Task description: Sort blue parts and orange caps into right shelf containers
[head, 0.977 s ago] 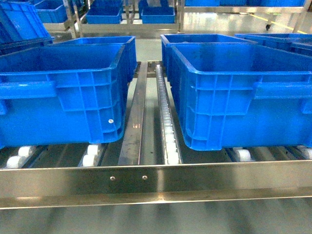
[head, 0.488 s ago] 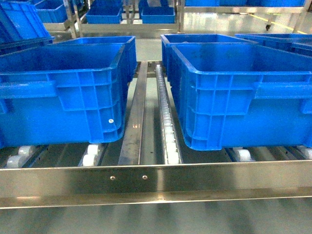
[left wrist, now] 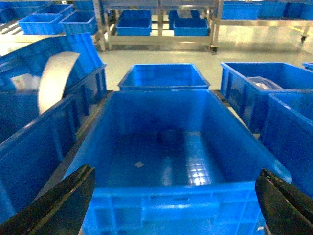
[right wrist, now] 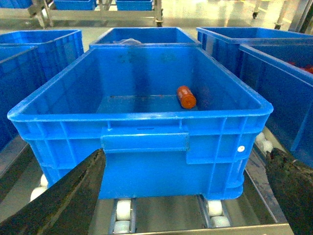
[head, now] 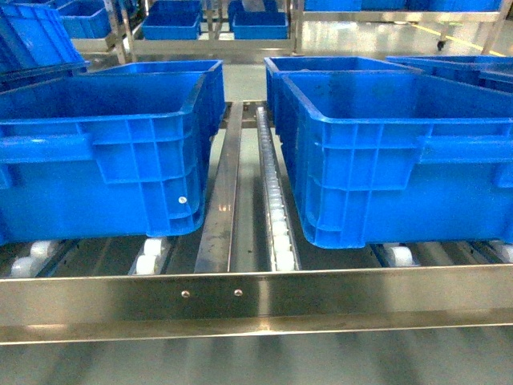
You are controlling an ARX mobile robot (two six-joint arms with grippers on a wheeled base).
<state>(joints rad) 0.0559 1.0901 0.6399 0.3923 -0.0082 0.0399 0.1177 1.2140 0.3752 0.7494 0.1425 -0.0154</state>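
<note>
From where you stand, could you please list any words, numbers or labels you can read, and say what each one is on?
None can be read.
The orange cap lying in the right crate: any print on its side is too small and blurred to read.
The crates and the shelf rail show no lettering.

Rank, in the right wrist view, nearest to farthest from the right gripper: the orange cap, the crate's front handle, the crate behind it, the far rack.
From the right gripper:
1. Front handle, just ahead, on the near crate wall.
2. Orange cap, lying on its side inside, right of centre.
3. Crate behind, directly beyond.
4. Far rack, across the floor, top of view.
</note>
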